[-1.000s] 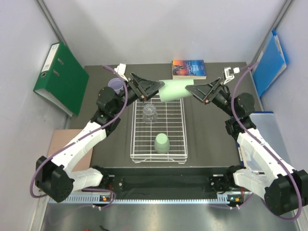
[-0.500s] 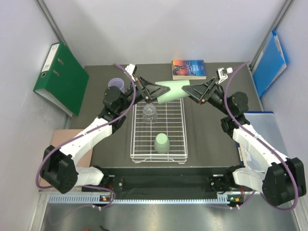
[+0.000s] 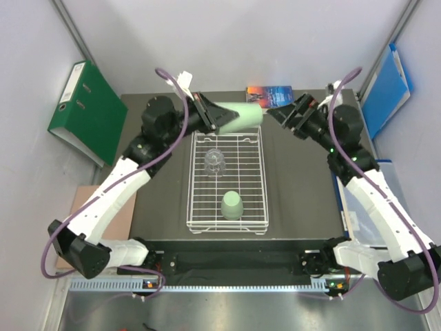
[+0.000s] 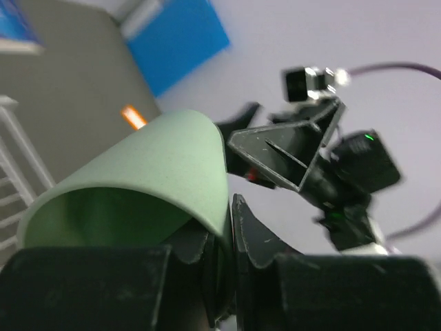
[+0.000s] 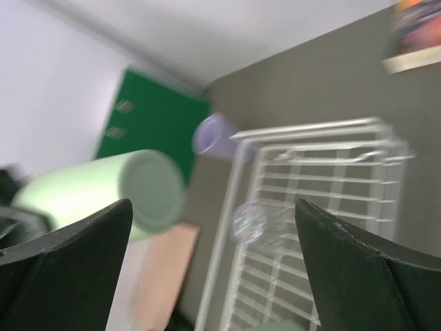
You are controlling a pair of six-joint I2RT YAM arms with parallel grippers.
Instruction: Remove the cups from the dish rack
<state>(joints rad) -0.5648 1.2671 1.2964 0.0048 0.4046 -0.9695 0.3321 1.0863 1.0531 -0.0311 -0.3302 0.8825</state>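
You have the dark table (image 3: 296, 193) carrying the rack (image 3: 244, 172), a book (image 3: 269, 92) at the far edge, and a lilac cup (image 5: 212, 135) beside the rack.

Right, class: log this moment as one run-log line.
left tool: shut on pale green cup, held sideways | right tool: open, facing that cup's base | dish rack: holds clear glass, second green cup
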